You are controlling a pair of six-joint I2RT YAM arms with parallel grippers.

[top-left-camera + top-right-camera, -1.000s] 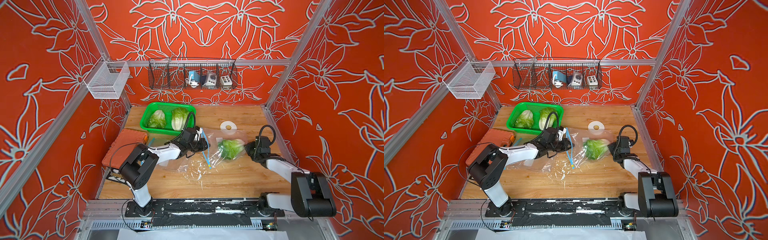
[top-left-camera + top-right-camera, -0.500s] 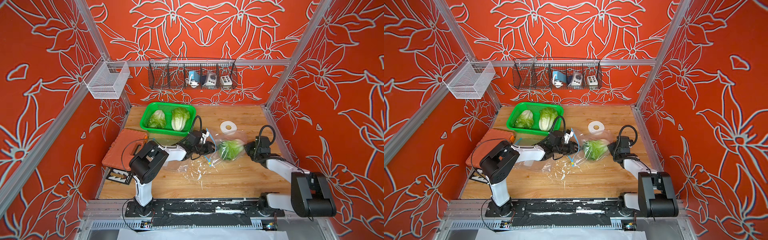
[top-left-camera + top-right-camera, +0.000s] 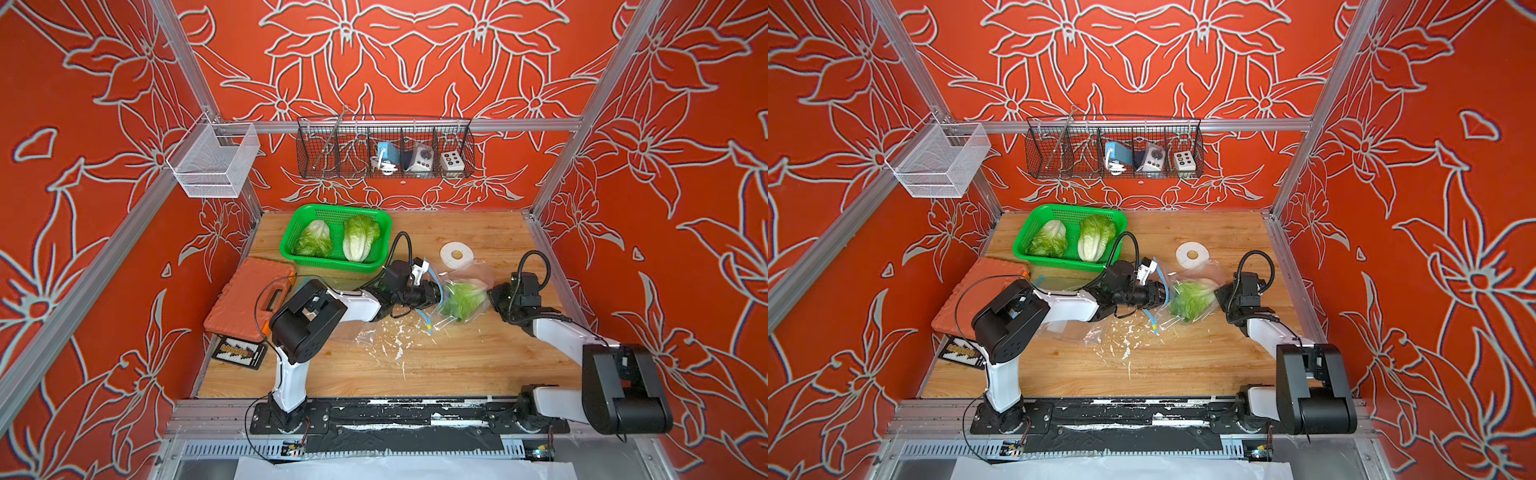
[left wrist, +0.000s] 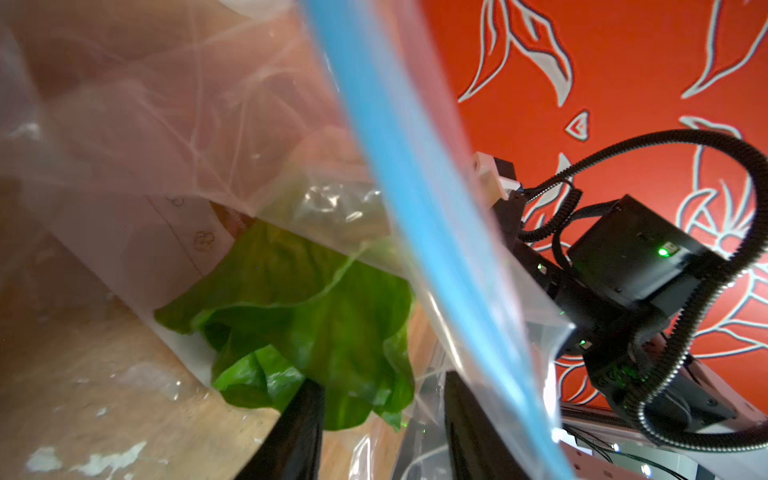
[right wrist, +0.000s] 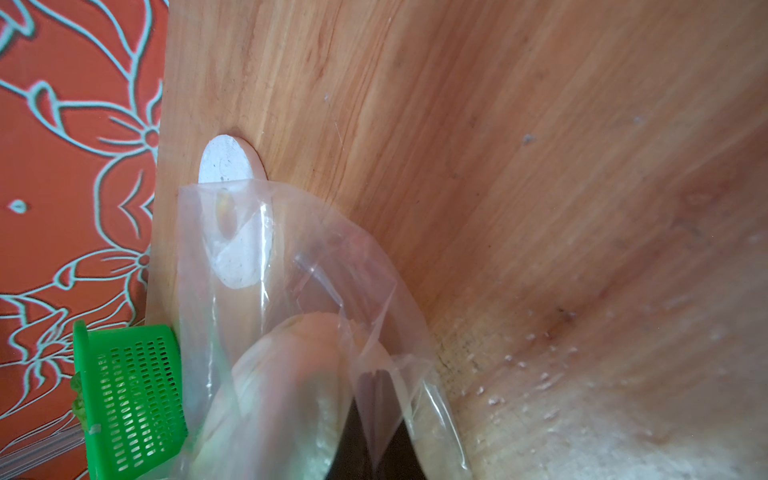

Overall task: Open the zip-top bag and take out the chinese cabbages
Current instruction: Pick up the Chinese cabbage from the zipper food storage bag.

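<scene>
The wooden table [image 3: 457, 365] is holding a few things. A green basket [image 3: 328, 264] is sitting at the far side, and an orange case [image 3: 245, 303] is lying in front of it, along the left edge. A small black card [image 3: 240, 353] is lying just beside the case's near end. A white roll [image 3: 446, 255] is lying flat toward the far right. The clear zip-top bag [image 3: 473, 272] is resting in the middle, its far edge covering part of the roll. White flecks [image 3: 395, 336] are dotting the wood nearby.

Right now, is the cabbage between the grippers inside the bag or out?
Inside. In both top views the cabbage lies within the clear zip-top bag; the left wrist view shows it past the blue zip strip.
</scene>
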